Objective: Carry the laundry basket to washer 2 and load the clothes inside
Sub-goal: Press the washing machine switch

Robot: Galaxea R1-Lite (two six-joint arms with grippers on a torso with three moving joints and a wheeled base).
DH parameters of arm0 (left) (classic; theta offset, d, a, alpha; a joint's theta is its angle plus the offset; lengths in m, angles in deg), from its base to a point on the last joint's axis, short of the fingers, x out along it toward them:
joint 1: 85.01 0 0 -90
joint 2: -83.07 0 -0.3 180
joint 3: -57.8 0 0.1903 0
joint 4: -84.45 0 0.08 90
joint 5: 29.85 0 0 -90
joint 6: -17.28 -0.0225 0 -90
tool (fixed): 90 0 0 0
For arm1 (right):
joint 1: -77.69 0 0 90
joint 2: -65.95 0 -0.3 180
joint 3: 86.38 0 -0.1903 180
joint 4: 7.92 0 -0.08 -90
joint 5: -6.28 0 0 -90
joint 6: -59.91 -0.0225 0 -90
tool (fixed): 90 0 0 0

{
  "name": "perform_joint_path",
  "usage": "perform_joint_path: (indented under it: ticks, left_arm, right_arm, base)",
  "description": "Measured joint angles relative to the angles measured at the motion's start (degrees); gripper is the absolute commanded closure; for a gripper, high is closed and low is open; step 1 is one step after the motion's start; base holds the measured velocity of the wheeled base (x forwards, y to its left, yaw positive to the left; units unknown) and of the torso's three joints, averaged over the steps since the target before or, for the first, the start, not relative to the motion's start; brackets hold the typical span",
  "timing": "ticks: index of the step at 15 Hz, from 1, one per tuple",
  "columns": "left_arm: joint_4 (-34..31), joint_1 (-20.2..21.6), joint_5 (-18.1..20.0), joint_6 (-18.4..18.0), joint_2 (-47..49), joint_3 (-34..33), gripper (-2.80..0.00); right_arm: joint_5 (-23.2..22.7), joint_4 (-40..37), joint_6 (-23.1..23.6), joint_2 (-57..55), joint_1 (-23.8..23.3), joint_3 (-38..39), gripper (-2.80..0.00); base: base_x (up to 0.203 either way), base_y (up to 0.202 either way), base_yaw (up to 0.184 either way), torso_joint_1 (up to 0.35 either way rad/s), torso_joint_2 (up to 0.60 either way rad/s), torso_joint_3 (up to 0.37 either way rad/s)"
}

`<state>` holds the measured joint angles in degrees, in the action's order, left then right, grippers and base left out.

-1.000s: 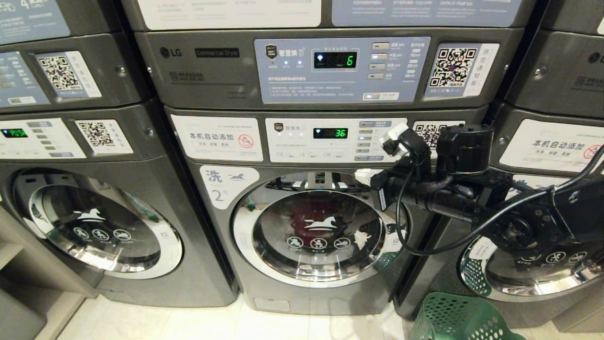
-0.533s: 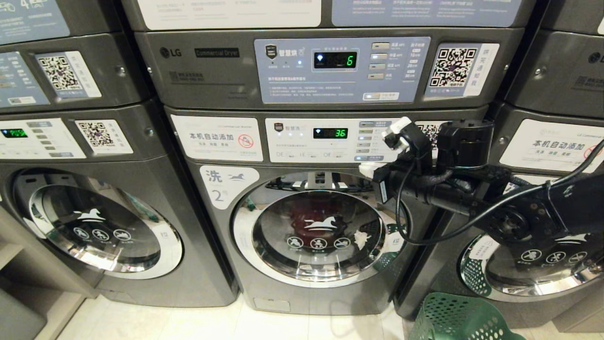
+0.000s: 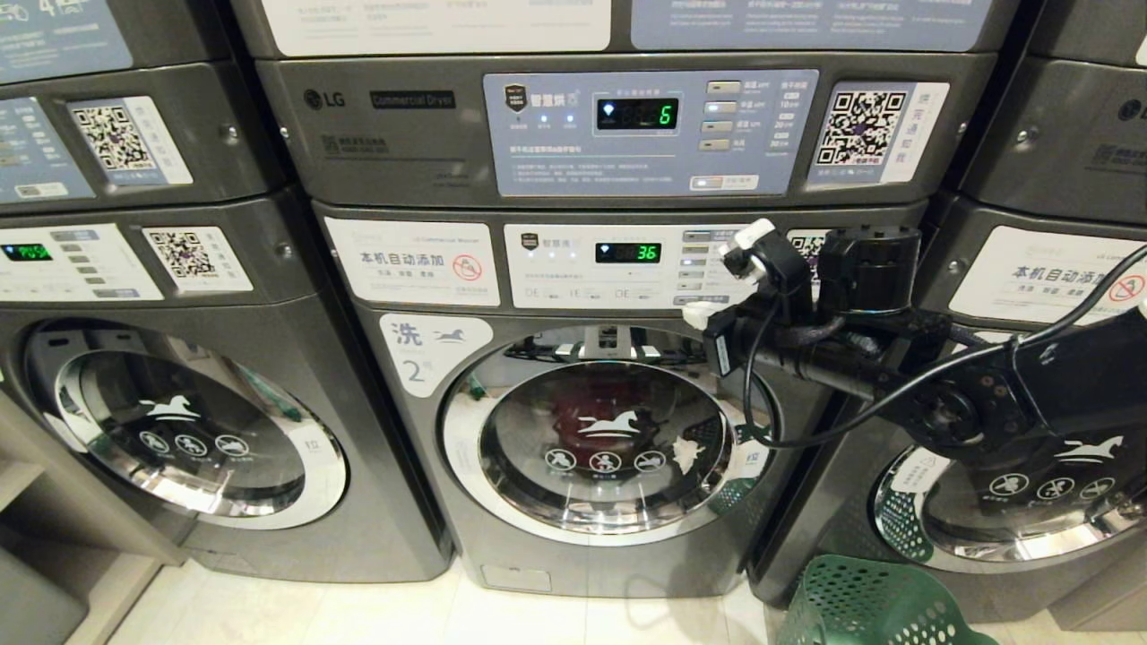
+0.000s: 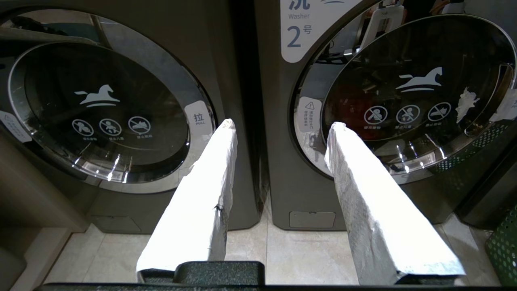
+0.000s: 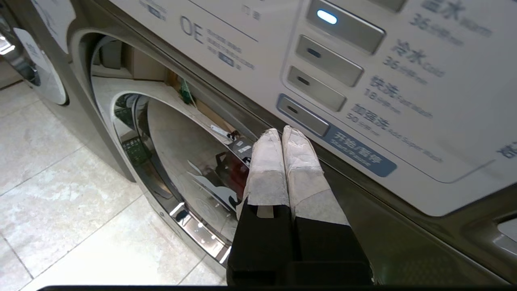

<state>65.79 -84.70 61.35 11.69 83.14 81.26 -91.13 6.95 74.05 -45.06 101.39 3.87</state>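
**Right gripper at the washer's control panel, door closed**

The washer (image 3: 573,430) marked with a blue "2" fills the middle of the head view, its round chrome-ringed door (image 3: 602,443) closed. Through the glass a dark red garment (image 3: 582,414) shows inside the drum. The display (image 3: 627,253) on the panel above the door reads 36.

The right gripper (image 3: 697,315) reaches in from 3 o'clock and sits at the lower right corner of the control panel (image 3: 627,266), at about 1 o'clock from the door. Its white-wrapped fingers (image 5: 278,161) are clenched together with nothing between them, their tips just below the bottom button (image 5: 303,115) of the column; whether they touch the panel cannot be told. A middle button (image 5: 343,25) of that column is lit blue.

The left gripper (image 4: 280,125) hangs low in front of the gap between the neighbouring washer (image 4: 101,117) and washer 2, its fingers spread apart and empty.

The green basket (image 3: 869,605) stands on the tiled floor (image 3: 358,609) at 5 o'clock from the door, in front of the machine to the right.
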Motion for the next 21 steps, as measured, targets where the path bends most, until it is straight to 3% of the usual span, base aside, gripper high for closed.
perform_joint_path:
  ticks: [9, 21]
  left_arm:
    - [0.0, 0.0, 0.0, 0.0, 0.0, 0.0, 0.0]
    - [0.0, 0.0, 0.0, 0.0, 0.0, 0.0, 0.0]
  right_arm:
    - [1.5, -0.3, 0.0, -2.9, -0.3, -4.2, 0.0]
    - [3.9, -0.3, 0.0, -3.3, -2.5, -4.2, 0.0]
  base:
    - [0.0, 0.0, 0.0, 0.0, 0.0, 0.0]
    - [0.0, 0.0, 0.0, 0.0, 0.0, 0.0]
